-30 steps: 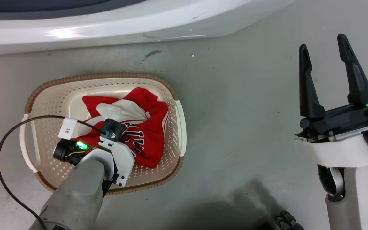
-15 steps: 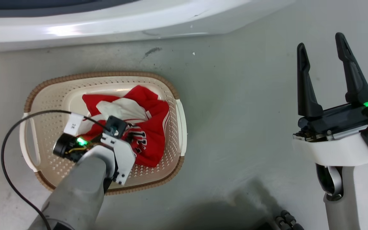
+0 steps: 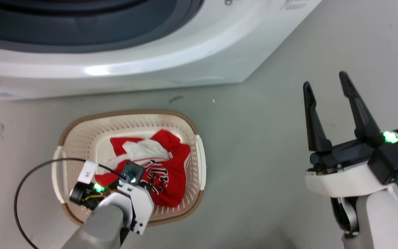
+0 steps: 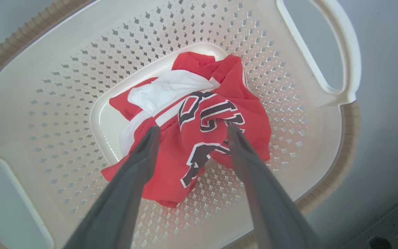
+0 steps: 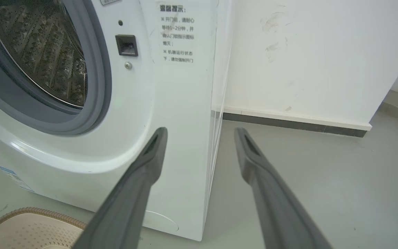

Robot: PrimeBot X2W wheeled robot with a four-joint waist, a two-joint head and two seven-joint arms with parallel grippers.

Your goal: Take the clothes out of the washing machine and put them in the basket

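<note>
Against the picture half a second ago, the whole head view has shifted: more of the large white front-loading washing machine (image 3: 185, 45) shows along the top, with the dark curve of its grey gasket, and the small cream-white perforated plastic basket (image 3: 78, 145) sits lower and smaller. That is the camera moving. The basket's place on the smooth grey floor (image 3: 254, 145) before the washer is unchanged.

The crumpled red clothes (image 3: 171, 176) with white panels and dark, white-edged lettering lie in the basket's bottom, as before. The fabric is thin, soft and creased. How many pieces make up the heap cannot be told.

The left gripper (image 4: 192, 128) reaches down into the basket (image 4: 81, 69). Its two long dark fingers are spread wide, the tips above the clothes (image 4: 235, 81) with nothing between them.

The right gripper (image 3: 324, 80) hangs well apart from the basket over bare floor, fingers likewise wide and holding nothing. In its wrist view, the right gripper (image 5: 200, 130) points toward the washer's (image 5: 171, 86) right front corner, the perforated steel drum up left.

The basket is oblong with rounded corners and a ribbed brown rim. Its long axis runs across the head view, with a handle slot at each end. The heap stretches from upper left to lower right.
</note>
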